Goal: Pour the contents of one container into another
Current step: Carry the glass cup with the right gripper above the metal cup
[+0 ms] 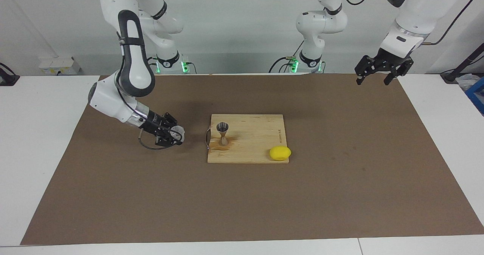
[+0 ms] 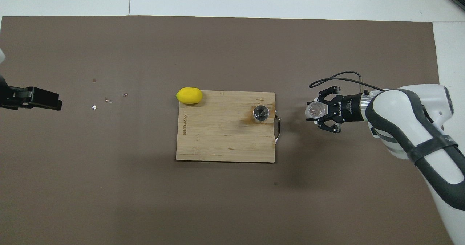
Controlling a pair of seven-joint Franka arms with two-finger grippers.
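Note:
The small clear glass cup (image 1: 177, 134) (image 2: 315, 110) sits between the fingers of my right gripper (image 1: 173, 135) (image 2: 319, 110), which is shut on it and held low over the brown mat, a short way from the handle end of the wooden board (image 1: 257, 143) (image 2: 218, 143). The silvery hourglass jigger (image 1: 222, 132) (image 2: 261, 113) stands upright on the board near that handle. My left gripper (image 1: 372, 81) (image 2: 54, 100) hangs open and empty, raised over the mat's edge at the left arm's end, waiting.
A yellow lemon (image 1: 280, 153) (image 2: 189, 95) rests at the board's corner farther from the robots, toward the left arm's end. A metal handle (image 1: 207, 138) (image 2: 278, 128) sticks out of the board toward the cup. Small crumbs (image 2: 107, 100) lie on the mat.

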